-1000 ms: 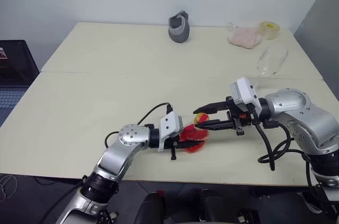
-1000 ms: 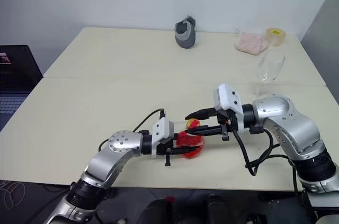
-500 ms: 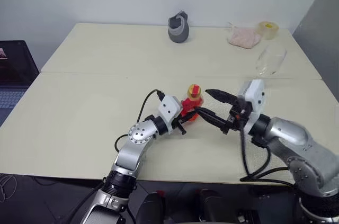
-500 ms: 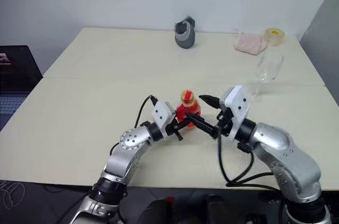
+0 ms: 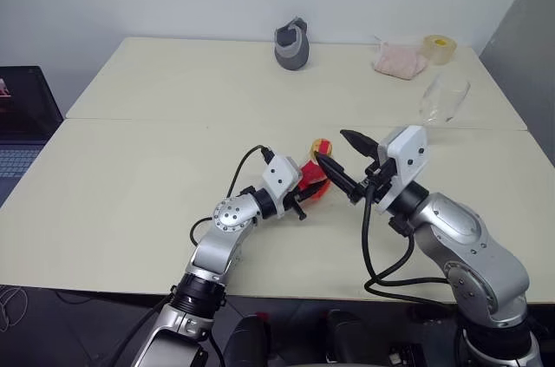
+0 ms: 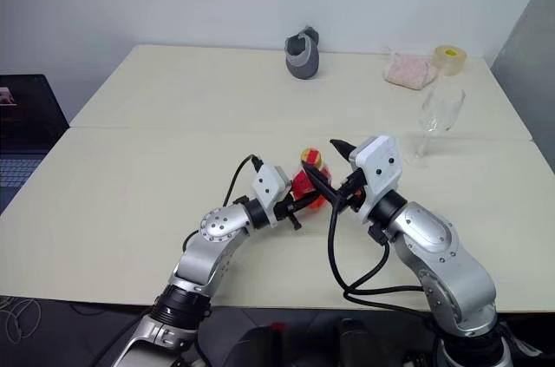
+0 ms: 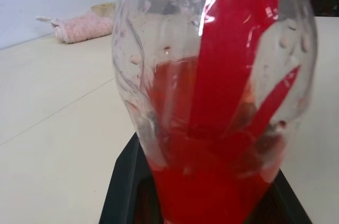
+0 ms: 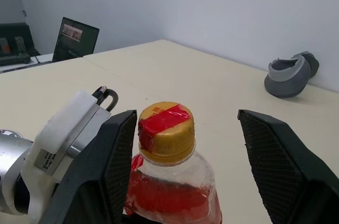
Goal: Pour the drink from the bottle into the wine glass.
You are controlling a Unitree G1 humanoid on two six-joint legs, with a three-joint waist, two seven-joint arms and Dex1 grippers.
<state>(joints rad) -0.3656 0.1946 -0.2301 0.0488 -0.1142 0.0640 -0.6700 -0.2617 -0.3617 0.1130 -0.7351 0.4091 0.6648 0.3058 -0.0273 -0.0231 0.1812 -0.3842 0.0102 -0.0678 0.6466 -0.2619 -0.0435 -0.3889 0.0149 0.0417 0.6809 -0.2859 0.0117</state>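
Table (image 5: 130, 167): left fingers (image 5: 305, 194) clamp bottle (image 5: 314, 178); right fingers (image 8: 275, 155) spread, straddling cap (image 8: 166, 130).

Over the last second the left gripper (image 5: 305, 193) has moved the nearly upright bottle away from the near edge of the table, while the right gripper (image 5: 341, 162) let go, opened and swung round beside the cap (image 8: 166, 131).

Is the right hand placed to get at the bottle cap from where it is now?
Probably yes. The right hand is open, with a finger on either side of the cap, and nothing sits between them. The left hand holds the bottle lower down, leaving the cap free.
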